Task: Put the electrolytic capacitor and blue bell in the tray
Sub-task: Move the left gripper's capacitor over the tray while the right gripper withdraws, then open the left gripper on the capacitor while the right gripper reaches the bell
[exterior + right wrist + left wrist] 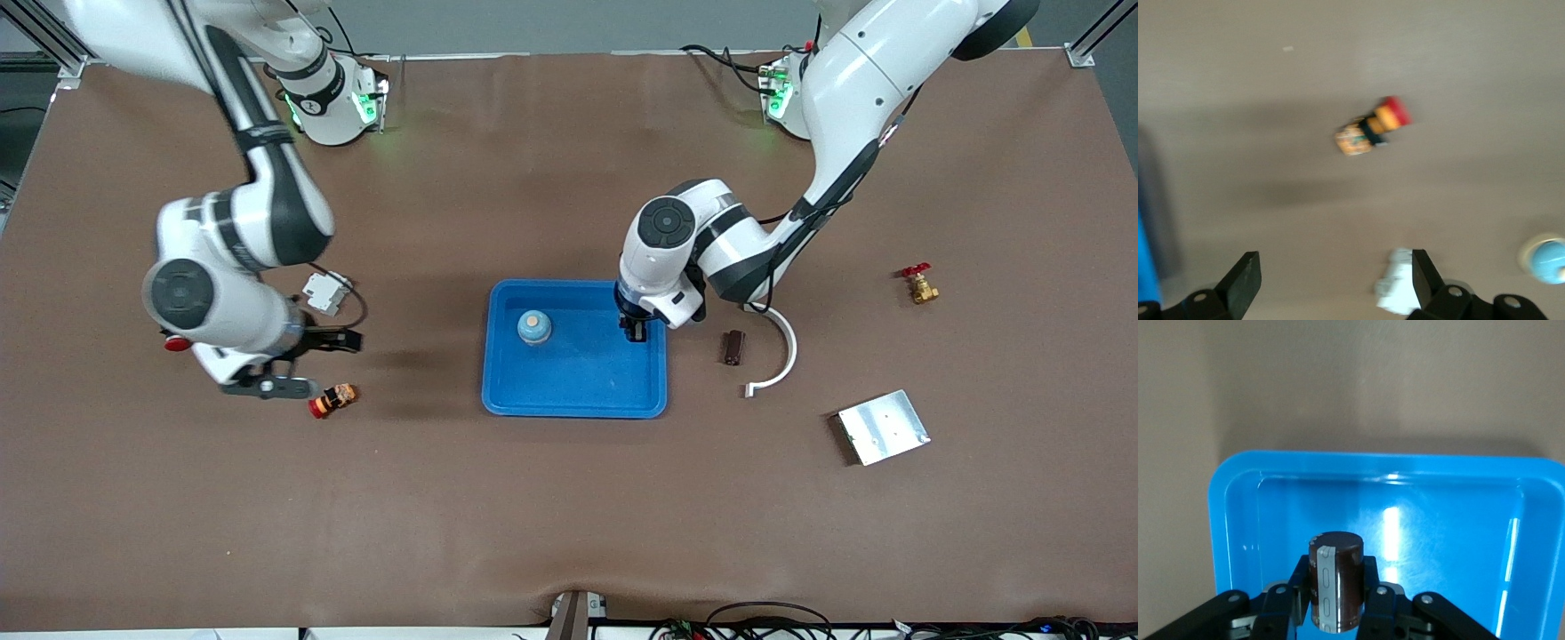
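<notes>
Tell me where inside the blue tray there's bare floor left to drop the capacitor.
The tray floor is bare from the blue bell toward the front camera, and under the left gripper, which holds the capacitor over the left arm's end. Only the bell's corner is taken.

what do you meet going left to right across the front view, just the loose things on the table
red-capped push button → small white block → blue bell in the tray → small brown block → white curved piece → silver metal plate → brass valve with red handle
</notes>
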Motion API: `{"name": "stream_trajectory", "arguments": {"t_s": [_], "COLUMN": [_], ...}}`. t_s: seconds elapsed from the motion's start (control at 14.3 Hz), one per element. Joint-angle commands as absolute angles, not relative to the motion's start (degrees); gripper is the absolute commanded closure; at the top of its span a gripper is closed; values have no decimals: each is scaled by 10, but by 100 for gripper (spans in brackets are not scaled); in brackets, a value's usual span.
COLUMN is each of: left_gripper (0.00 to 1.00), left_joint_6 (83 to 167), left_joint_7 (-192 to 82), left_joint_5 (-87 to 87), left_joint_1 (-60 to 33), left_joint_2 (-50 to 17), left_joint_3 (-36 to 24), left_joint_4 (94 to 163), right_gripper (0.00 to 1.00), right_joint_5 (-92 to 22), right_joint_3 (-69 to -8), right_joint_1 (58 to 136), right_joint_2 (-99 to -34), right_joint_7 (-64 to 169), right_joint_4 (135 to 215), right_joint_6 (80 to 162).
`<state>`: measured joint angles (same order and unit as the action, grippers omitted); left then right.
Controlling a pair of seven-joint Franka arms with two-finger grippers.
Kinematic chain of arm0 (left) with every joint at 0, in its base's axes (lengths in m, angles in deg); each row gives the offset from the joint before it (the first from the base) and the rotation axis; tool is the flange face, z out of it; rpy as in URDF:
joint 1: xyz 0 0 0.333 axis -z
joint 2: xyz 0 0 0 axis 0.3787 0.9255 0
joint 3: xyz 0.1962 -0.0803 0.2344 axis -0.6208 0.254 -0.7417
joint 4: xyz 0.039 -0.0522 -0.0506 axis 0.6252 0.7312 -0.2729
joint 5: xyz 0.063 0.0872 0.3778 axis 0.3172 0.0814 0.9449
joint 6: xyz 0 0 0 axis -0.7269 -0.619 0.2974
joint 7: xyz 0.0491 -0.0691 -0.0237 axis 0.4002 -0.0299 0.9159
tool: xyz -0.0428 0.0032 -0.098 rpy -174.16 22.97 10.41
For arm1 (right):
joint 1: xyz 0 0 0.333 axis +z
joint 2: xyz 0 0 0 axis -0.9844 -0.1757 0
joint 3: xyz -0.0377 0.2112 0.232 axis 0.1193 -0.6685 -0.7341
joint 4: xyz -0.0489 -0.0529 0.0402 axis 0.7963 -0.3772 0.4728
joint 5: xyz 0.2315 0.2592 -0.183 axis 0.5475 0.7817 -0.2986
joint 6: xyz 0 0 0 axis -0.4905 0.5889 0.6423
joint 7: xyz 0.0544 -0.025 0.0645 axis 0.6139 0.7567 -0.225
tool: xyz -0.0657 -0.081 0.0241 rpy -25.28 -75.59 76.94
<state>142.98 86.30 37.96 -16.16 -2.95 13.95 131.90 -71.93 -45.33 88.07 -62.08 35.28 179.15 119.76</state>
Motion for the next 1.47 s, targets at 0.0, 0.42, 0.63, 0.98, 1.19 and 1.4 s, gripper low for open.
{"name": "stream_trajectory", "arguments": {"t_s": [0.0,0.42,0.63,0.98,1.19,1.4], "left_gripper": [100,100,100,100,100,100], "left_joint_6": [1438,1466,1473,1495,1496,1501], "left_joint_7": [906,902,891,888,887,887], "left_joint_5": [403,444,462,464,464,464], "left_joint_1": [-130,-107,-107,-107,-107,-107], "left_joint_2": [-20,-6,8,16,21,25], "left_joint_3": [122,93,93,93,93,93], "left_joint_4": [1305,1310,1309,1309,1309,1310], "right_gripper": [0,0,0,0,0,0], "right_joint_5": [-724,-764,-765,-754,-738,-731], "right_joint_3": [-454,-412,-367,-342,-336,-336], "right_joint_1": [832,765,759,746,742,742], "right_joint_2": [-589,-588,-589,-593,-594,-602], "right_joint_7": [398,416,426,462,479,481], "right_joint_4": [1834,1880,1934,2005,2030,2038], "right_joint_6": [1205,1219,1279,1367,1369,1382]}}
